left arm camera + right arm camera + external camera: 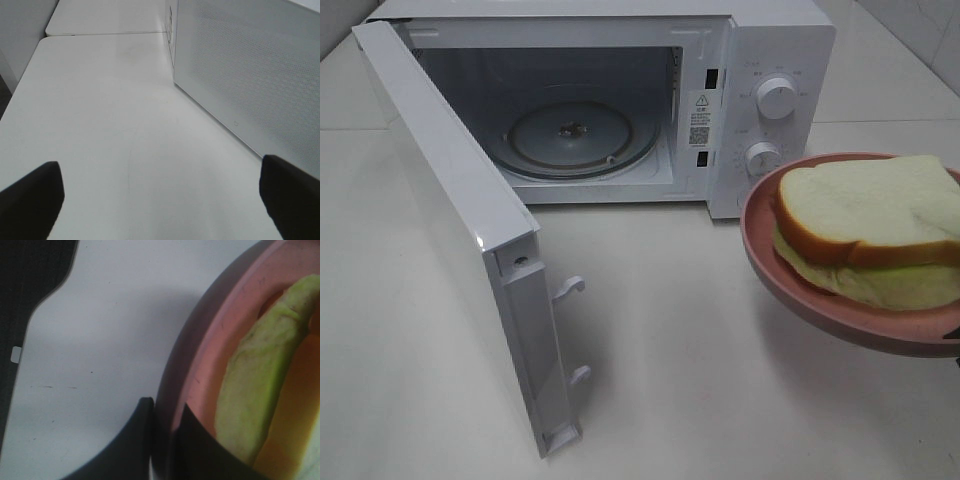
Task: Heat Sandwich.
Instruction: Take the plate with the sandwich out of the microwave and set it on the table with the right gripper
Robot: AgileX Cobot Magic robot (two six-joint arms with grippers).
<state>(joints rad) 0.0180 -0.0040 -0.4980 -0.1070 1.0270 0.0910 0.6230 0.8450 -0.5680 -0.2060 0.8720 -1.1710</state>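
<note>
The sandwich, white bread over a green lettuce leaf, lies on a round pink plate held in the air at the right, in front of the microwave's knobs. In the right wrist view my right gripper is shut on the plate's rim, one finger on each side of it, with the sandwich's lettuce just beyond. The white microwave stands at the back, and its glass turntable is bare. My left gripper is open and holds nothing, low over the table beside the door's outer face.
The microwave door is swung wide open toward the front left, with its latch hooks sticking out at the free edge. Two control knobs sit on the right panel. The white table spreads in front of the oven.
</note>
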